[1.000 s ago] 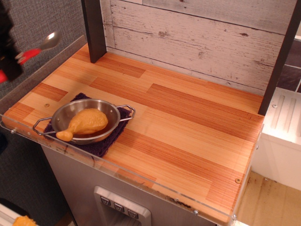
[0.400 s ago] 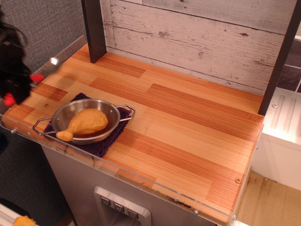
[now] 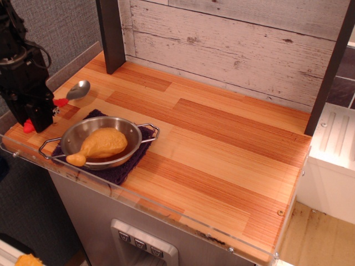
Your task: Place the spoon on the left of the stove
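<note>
The spoon [image 3: 78, 89] has a shiny silver bowl and a red handle. It lies low over the left part of the stove's wood-plank top [image 3: 222, 144]; whether it touches the wood I cannot tell. My black gripper [image 3: 37, 115] is shut on the red handle, and red shows on both sides of the fingers. The silver bowl points toward the back right. The middle of the handle is hidden by the gripper.
A round steel two-handled pan [image 3: 130, 133] with a toy chicken drumstick [image 3: 100, 144] sits on a dark cloth [image 3: 119, 172] just right of the gripper. A dark post [image 3: 111, 33] stands at the back left. A clear plastic rim [image 3: 166, 208] edges the front.
My gripper has moved down and to the right with the spoon, from high at the left edge to just above the left part of the stove top.
</note>
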`<state>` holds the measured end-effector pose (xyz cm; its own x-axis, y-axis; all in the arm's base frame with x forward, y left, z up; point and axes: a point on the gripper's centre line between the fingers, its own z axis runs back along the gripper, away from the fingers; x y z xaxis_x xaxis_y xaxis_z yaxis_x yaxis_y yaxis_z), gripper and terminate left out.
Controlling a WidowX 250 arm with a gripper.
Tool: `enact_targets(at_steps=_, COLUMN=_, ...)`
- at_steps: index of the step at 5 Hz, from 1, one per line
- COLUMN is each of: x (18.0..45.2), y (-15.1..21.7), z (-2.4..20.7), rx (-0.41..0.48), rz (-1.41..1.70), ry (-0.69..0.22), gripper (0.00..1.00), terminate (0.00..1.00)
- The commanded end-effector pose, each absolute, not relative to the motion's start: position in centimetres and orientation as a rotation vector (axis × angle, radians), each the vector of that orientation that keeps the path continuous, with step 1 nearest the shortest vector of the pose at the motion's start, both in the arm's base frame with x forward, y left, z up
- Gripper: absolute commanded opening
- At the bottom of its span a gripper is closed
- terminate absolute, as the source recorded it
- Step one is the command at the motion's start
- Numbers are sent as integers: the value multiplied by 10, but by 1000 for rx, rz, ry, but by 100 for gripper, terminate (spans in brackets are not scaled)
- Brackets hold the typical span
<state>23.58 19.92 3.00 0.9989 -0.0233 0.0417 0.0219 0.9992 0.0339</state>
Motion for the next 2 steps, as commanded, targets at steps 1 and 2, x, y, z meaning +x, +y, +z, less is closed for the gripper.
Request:
enact_targets(at_steps=1, x=237, y=208, z=37, rx=39, rz=1, ry=-44, gripper=0, terminate=0)
enact_targets(at_steps=2, x=236, y=208, z=38, rx=31, rz=4, ry=-47, gripper=100, terminate=0)
